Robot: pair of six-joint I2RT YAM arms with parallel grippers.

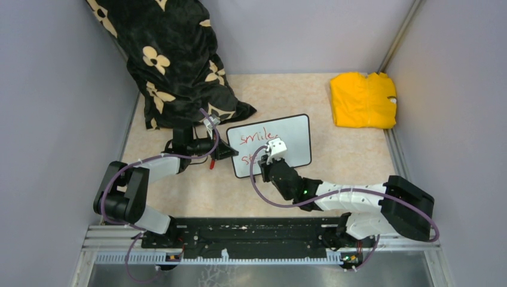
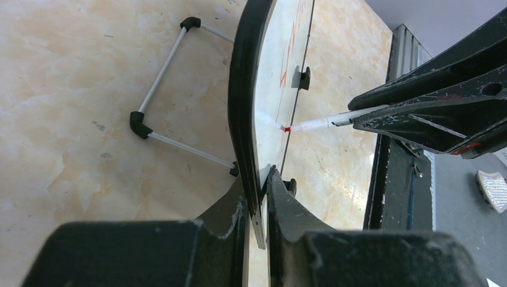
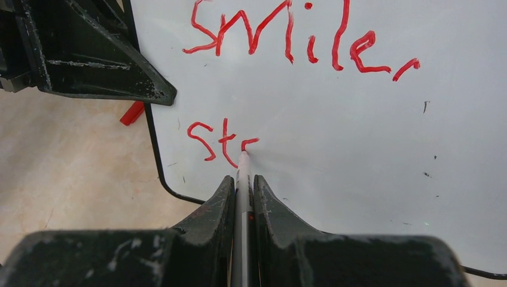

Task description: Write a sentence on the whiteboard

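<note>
Pinching the left edge of the whiteboard [image 1: 296, 134], propped mid-way across the tabletop [image 1: 359, 158], in nearly shut left jaws, and pressing a red marker [image 3: 242, 179], clamped in the right jaws, against the sentence [image 3: 269, 27] just after "smile, st".

The whiteboard [image 1: 296, 139], a small white rectangle with a thin black frame and rounded corners, is sitting near the middle of the top view. The sentence [image 3: 289, 36] is running across it in thin red strokes on 2 lines: "smile," above, "st" plus a started letter below.
</note>
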